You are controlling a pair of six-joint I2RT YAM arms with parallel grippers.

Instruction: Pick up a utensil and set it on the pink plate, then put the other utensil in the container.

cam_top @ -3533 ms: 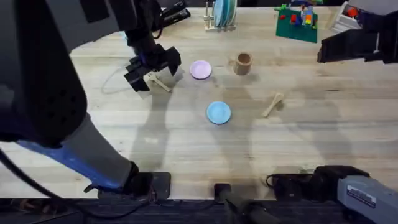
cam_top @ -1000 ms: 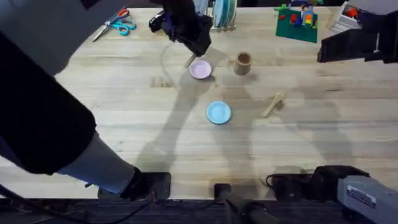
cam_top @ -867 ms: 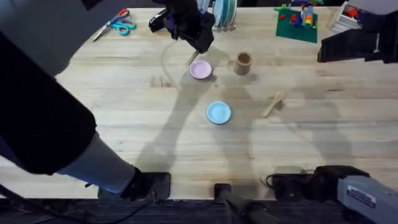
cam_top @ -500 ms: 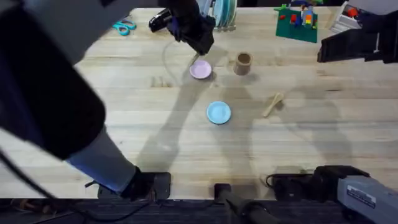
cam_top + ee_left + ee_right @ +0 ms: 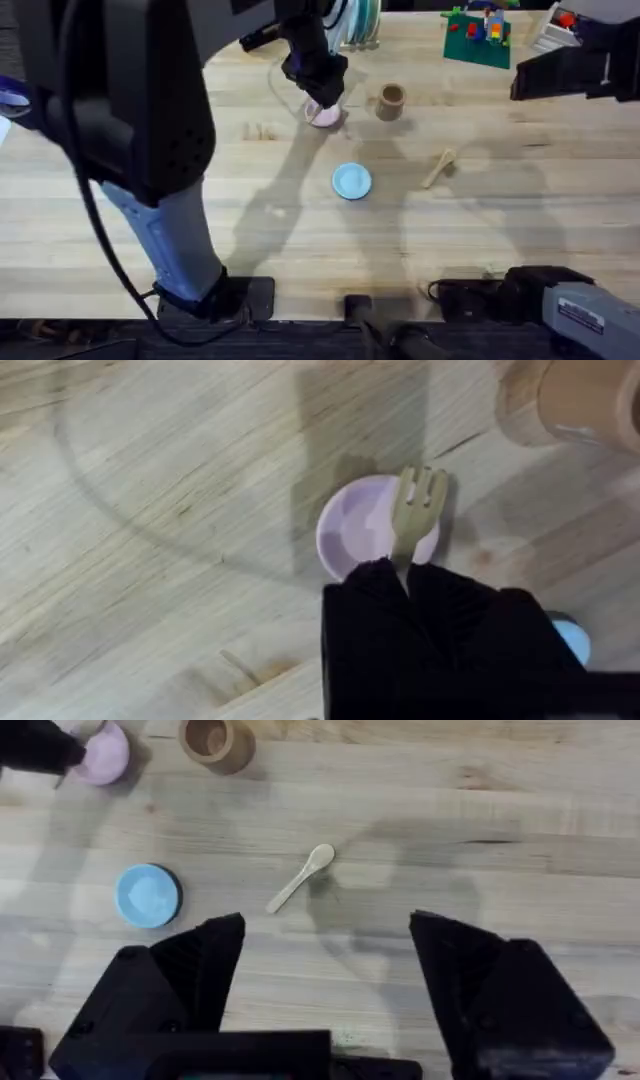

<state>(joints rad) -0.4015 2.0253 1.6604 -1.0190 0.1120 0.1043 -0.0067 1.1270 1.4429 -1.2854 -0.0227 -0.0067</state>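
My left gripper (image 5: 316, 82) hangs right over the pink plate (image 5: 326, 116), shut on the handle of the small wooden fork (image 5: 418, 508). In the left wrist view the fork's tines stick out past the gripper (image 5: 405, 568) above the far side of the pink plate (image 5: 362, 530); I cannot tell if they touch it. The wooden spoon (image 5: 438, 168) lies flat on the table to the right, also seen below my open right gripper (image 5: 328, 925) as the spoon (image 5: 300, 877). The brown container (image 5: 391, 101) stands upright just right of the pink plate.
A light-blue plate (image 5: 351, 181) sits in front of the pink one. A dish rack (image 5: 357, 27) and a green brick model (image 5: 477, 31) stand along the far edge. The right arm (image 5: 575, 65) hovers high at the far right.
My left gripper has carried the fork from left of the pink plate to over it and has risen a little. Spoon, container and right arm have not moved.
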